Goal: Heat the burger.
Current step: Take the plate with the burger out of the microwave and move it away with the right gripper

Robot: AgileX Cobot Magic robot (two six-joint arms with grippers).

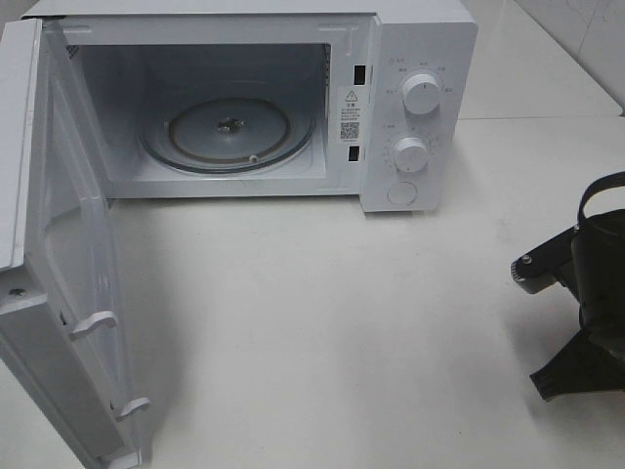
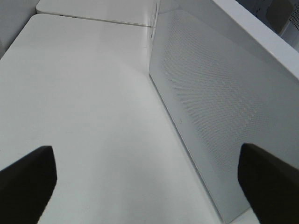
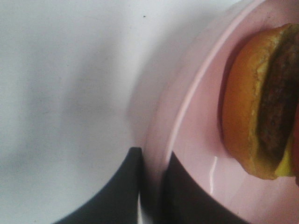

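— Burger [image 3: 254, 100] position?
— On the pink plate [image 3: 196, 154], whose rim the right end effector [image 3: 152, 186] pinches.
— Left end effector [image 2: 149, 182]?
— Spread wide, empty, beside the microwave door [image 2: 219, 107].

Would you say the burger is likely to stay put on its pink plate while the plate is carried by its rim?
Probably not securely. The burger is a tall stack of layers sitting loose on the glossy plate, so it may slide or topple if tilted. The right gripper pinches only the rim, so the plate may sag.
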